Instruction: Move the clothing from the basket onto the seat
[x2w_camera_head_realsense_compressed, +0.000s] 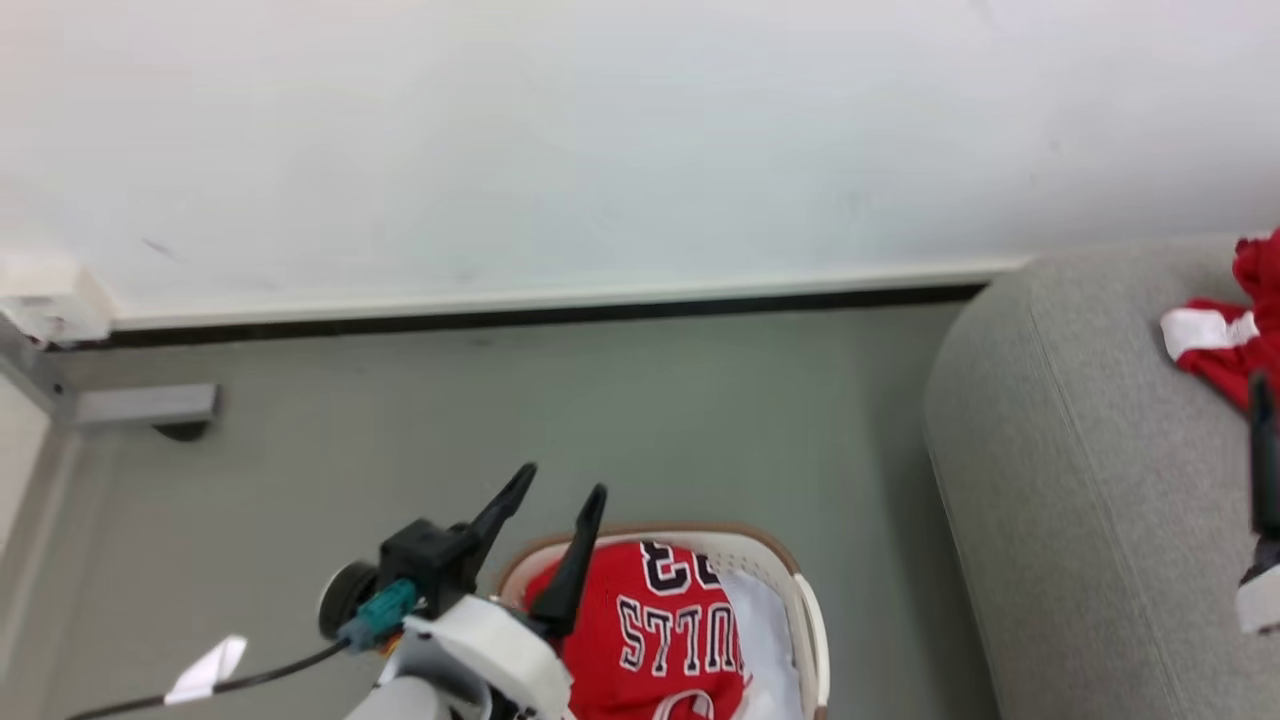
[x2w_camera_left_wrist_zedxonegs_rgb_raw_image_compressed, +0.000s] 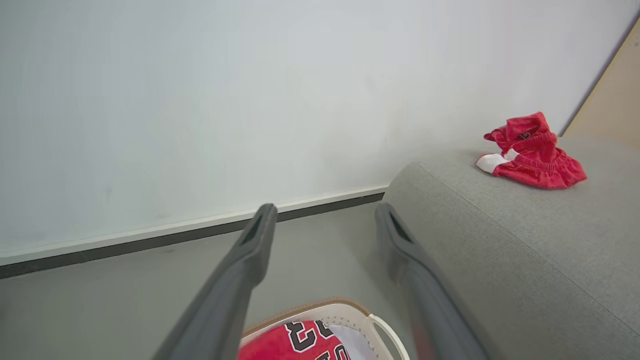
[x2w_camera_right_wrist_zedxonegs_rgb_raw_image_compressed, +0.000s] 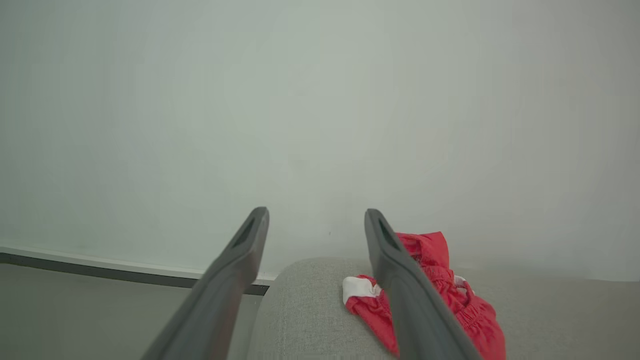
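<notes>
The jersey (x2w_camera_head_realsense_compressed: 650, 640) lies in the basket (x2w_camera_head_realsense_compressed: 812, 615), right under the left gripper (x2w_camera_head_realsense_compressed: 562, 480) and a little to its right. Its black-and-white lettering reads upside down in the head view. The number is toward the basket's far rim and the word runs across the basket. The jersey's near part is cut off by the picture's bottom edge, so its long axis cannot be told. One dark finger of the left gripper covers its left edge. A white pad (x2w_camera_head_realsense_compressed: 765, 610) shows between the jersey and the basket's right wall.

A second red garment (x2w_camera_right_wrist_zedxonegs_rgb_raw_image_compressed: 442, 280), crumpled and with a white band, lies on the seat (x2w_camera_right_wrist_zedxonegs_rgb_raw_image_compressed: 305, 310) just beyond the right gripper (x2w_camera_right_wrist_zedxonegs_rgb_raw_image_compressed: 316, 214). That gripper's right finger hides its middle, and its shape is hard to read.

Both grippers have their fingers spread wide and hold nothing. The left gripper hangs above the basket's left rim. In the head view the right gripper shows as a single finger at the picture's edge.

The basket stands on the grey floor (x2w_camera_head_realsense_compressed: 600, 400), close beside the seat, with a pale wall (x2w_camera_head_realsense_compressed: 600, 150) behind.
</notes>
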